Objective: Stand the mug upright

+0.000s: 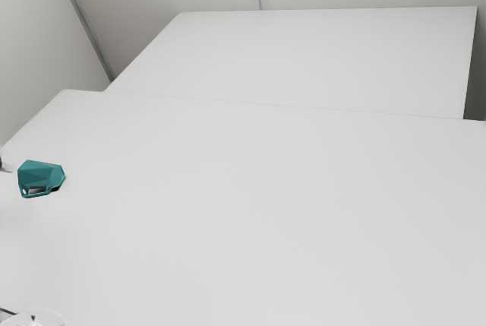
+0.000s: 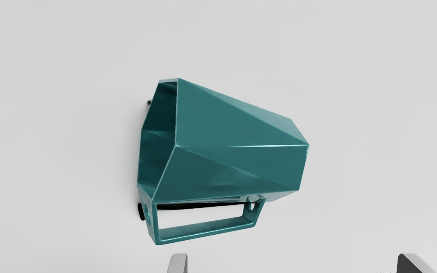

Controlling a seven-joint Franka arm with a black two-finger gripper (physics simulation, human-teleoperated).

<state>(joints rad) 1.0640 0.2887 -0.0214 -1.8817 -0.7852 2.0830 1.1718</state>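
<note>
- The black two-finger gripper [image 2: 295, 263] is open and empty, its pale fingertips set wide apart near the mug's handle side.
- The teal, glossy, faceted mug [image 2: 228, 148] lies on its side, not upright; its angular loop handle [image 2: 207, 232] sticks out sideways toward the gripper.
- A finger coming down on that handle could shove or roll the mug.
- The body narrows from its open mouth [image 2: 157, 140] to its base, so a grip across the slanted facets may slip or twist.
- Letting go before the base sits flat on the white, smooth table [image 1: 266, 212] could topple it again.
</note>
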